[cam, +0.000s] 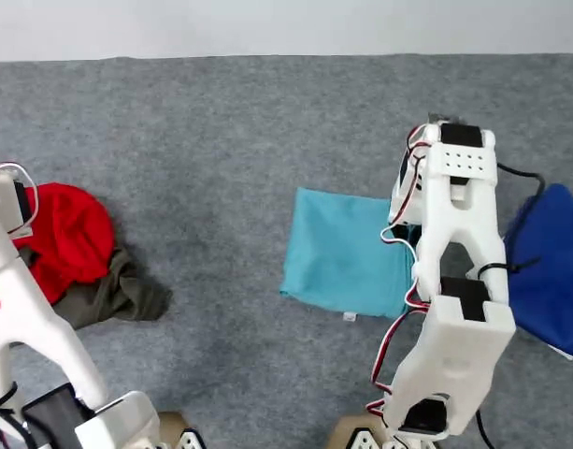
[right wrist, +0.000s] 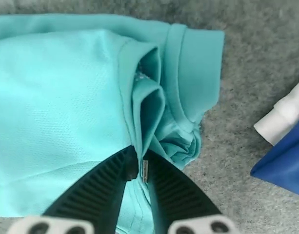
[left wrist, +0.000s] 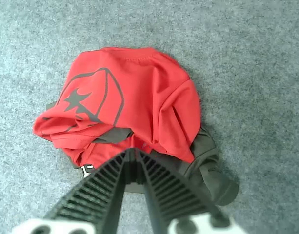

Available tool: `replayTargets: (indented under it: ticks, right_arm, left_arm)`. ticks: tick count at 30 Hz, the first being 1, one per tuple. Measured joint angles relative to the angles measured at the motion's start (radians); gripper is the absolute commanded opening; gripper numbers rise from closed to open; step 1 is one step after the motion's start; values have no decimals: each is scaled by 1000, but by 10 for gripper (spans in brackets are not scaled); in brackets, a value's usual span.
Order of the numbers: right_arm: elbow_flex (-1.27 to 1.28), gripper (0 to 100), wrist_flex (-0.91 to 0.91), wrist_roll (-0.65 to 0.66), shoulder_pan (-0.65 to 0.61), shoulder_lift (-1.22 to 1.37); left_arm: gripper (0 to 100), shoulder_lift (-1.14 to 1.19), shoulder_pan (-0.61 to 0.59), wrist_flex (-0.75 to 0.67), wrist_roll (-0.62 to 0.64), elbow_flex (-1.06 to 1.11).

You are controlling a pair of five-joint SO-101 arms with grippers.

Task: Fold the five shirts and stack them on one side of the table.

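Grey worktop (cam: pixel 202 122) is carrying the lot. Right arm (cam: pixel 454 281) is stretching forward over the teal shirt (cam: pixel 342 253); left arm (cam: pixel 24 318) is leaning toward the left edge. Teal shirt is lying folded flat near centre, blue shirt (cam: pixel 548 271) at the right edge, red shirt (cam: pixel 71 234) crumpled on an olive shirt (cam: pixel 118 295) at left. Right gripper (right wrist: pixel 141 165) is pinching teal's bunched edge, jaws closed on cloth. Left gripper (left wrist: pixel 134 156) is sitting closed, tips at the red/olive pile.
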Motion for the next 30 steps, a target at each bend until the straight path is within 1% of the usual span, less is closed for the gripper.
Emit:
replayTargets:
  ticks: [3,8,12,14,18,20,24,30]
  right_arm:
    - [-37,9,-25,0,32,0]
    - [-130,9,-37,77,91,26]
    - [-189,13,-37,97,118,94]
    - [-204,50,-37,98,120,110]
    - [-221,196,-8,98,120,121]
    - [-245,229,26,98,120,121]
    - [-325,210,104,84,107,121]
    - [-342,157,112,81,43,94]
  left_arm:
    - [5,0,0,0,0,0]
    - [5,0,0,0,0,0]
    - [5,0,0,0,0,0]
    - [5,0,0,0,0,0]
    - [5,0,0,0,0,0]
    - [5,0,0,0,0,0]
    - [5,0,0,0,0,0]
    - [5,0,0,0,0,0]
